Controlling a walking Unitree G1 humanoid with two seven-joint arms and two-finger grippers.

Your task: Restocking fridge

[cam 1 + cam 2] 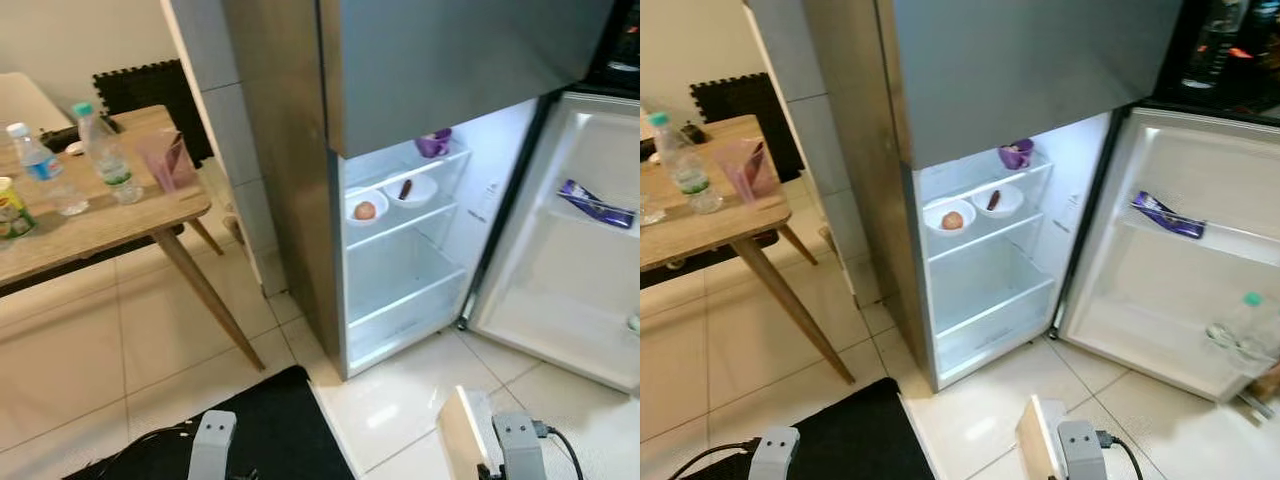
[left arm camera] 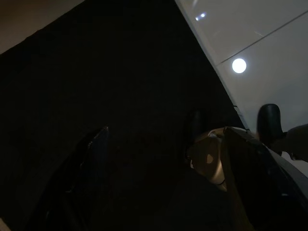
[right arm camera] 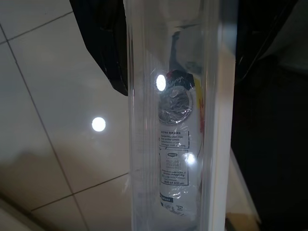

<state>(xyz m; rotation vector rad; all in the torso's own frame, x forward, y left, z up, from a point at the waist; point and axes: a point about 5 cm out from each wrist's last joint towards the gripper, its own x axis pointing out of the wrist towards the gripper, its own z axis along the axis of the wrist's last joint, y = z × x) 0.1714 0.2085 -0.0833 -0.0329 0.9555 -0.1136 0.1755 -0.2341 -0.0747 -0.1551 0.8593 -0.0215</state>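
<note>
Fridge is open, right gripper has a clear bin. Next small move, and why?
Probably raise the right gripper with its clear bin toward the bare lower shelf: the door stands open, and the gripper hangs low over the floor.

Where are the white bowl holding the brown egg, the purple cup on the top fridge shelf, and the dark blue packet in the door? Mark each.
White bowl holding the brown egg [image 1: 352,203]: left eye view, rim.
Purple cup [image 1: 433,144]: left eye view, side wall.
Dark blue packet [image 1: 596,205]: left eye view, middle.
</note>
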